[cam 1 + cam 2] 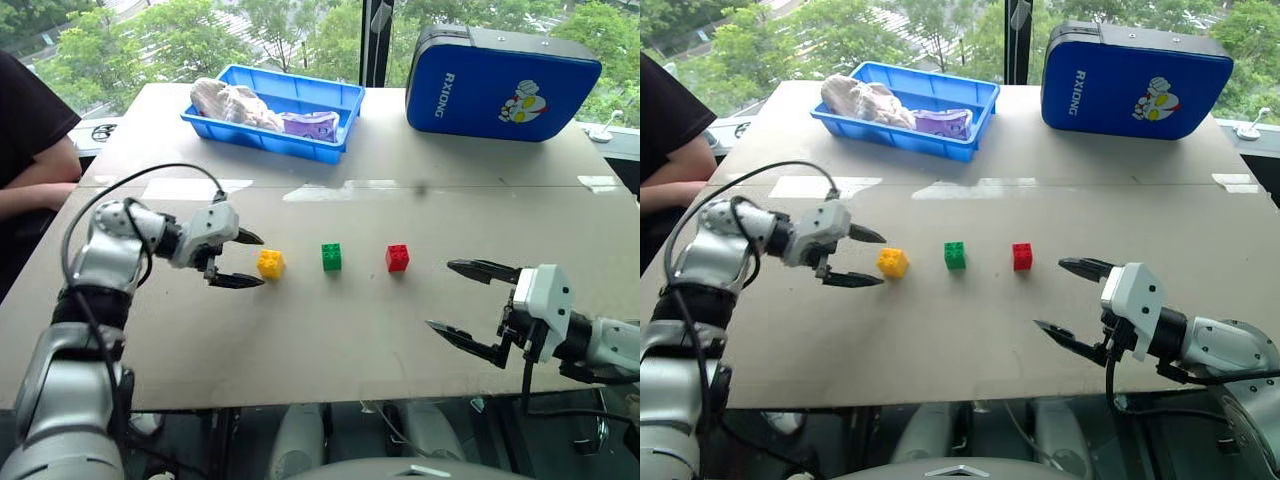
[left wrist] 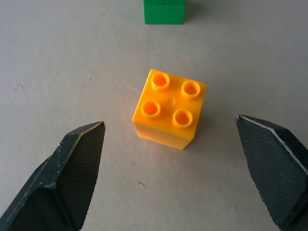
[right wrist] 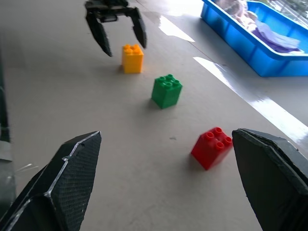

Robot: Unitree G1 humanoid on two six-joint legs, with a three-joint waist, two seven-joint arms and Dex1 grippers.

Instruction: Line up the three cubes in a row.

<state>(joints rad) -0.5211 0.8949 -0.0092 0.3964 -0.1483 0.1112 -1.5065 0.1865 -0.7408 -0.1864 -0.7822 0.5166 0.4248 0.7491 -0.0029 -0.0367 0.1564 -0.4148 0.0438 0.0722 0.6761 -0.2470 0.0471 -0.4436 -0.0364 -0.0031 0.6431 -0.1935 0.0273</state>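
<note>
The left claw [image 1: 240, 260] gapes wide and empty, the yellow brick [image 1: 270, 263] just beyond its tips. That brick already sits in line with the green brick [image 1: 331, 257] and red brick [image 1: 397, 258], so the row looks finished.

My left arm reaches in from the near left, elbow bent, forearm angled toward the right. Its left gripper [image 1: 240, 259] hangs just above the table, pointing right and slightly down, fingers [image 2: 72, 168] spread wide with nothing between them. My right arm enters from the near right; the right gripper [image 1: 463, 300] points left, roughly level, jaws fully parted and empty.
</note>
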